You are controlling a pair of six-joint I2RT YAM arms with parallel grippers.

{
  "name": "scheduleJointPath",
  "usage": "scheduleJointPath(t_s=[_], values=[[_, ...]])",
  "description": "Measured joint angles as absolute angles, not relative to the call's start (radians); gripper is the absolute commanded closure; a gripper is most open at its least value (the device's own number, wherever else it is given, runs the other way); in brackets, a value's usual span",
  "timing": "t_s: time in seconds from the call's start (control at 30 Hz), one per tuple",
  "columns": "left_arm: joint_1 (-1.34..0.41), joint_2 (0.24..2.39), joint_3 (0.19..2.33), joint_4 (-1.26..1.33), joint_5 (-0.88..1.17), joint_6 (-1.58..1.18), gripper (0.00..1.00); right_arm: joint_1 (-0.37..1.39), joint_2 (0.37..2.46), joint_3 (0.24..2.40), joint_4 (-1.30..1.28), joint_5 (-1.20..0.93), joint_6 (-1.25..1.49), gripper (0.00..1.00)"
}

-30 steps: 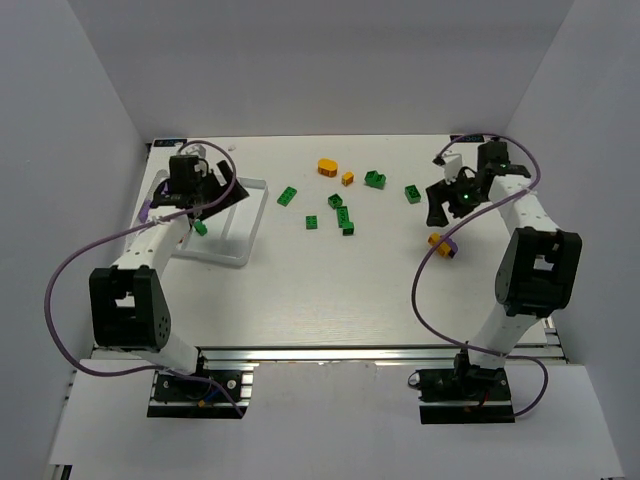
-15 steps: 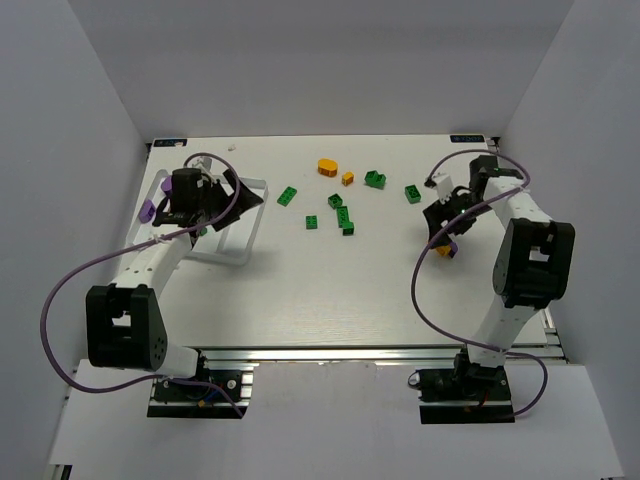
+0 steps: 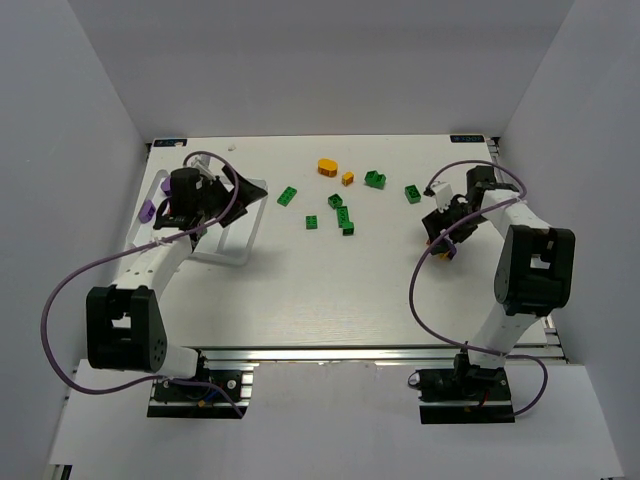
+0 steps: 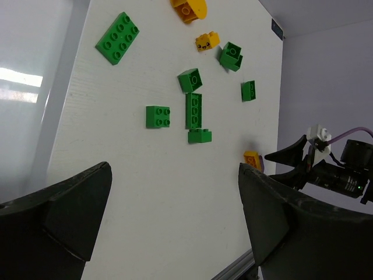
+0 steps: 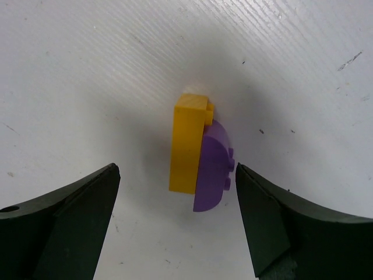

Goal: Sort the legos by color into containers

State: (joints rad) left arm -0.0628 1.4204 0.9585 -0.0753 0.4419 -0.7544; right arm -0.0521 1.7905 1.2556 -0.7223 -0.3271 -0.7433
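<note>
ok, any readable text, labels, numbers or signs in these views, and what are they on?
No text can be read in any view.
Far right corner of the table, dark sticker: too small and blurred to read.
Far left corner, second sticker: too small to read.
On the small orange brick: tiny dark marks, maybe a printed face, no letters.

You'll find green legos (image 3: 343,215) scattered toward twelve o'clock, two orange ones (image 3: 327,167) just beyond. At three o'clock a yellow brick (image 5: 187,144) lies touching a rounded purple one (image 5: 213,166). The white tray (image 3: 252,225) sits at nine.
</note>
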Motion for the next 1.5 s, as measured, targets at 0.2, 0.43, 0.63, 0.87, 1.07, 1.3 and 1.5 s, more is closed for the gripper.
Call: scheduleJointPath(t_s=[0.2, 0.43, 0.63, 0.87, 1.07, 1.3, 1.5], values=[[-0.063, 1.380, 0.903, -0.067, 0.440, -0.786, 0.02, -0.051, 1.740, 1.232, -0.674, -0.306, -0.739, 0.17], [-0.099, 1.361, 0.896, -0.068, 0.421, -0.798, 0.02, -0.051, 1.743, 1.183, -0.625, -0.261, -0.735, 0.19], [-0.155, 1.361, 0.896, -0.065, 0.411, -0.817, 0.02, -0.051, 1.765, 1.162, -0.612, -0.257, -0.736, 0.23], [-0.199, 1.361, 0.896, -0.039, 0.401, -0.844, 0.02, -0.053, 1.783, 1.160, -0.600, -0.266, -0.738, 0.36], [-0.233, 1.359, 0.896, -0.006, 0.382, -0.876, 0.02, -0.058, 1.781, 1.131, -0.601, -0.281, -0.763, 0.56], [-0.325, 1.378, 0.900, 0.052, 0.374, -0.911, 0.03, -0.058, 1.755, 1.130, -0.635, -0.408, -0.819, 0.84], [-0.412, 1.462, 0.941, 0.086, 0.375, -0.918, 0.03, 0.009, 1.711, 1.182, -0.699, -0.603, -0.880, 0.88]])
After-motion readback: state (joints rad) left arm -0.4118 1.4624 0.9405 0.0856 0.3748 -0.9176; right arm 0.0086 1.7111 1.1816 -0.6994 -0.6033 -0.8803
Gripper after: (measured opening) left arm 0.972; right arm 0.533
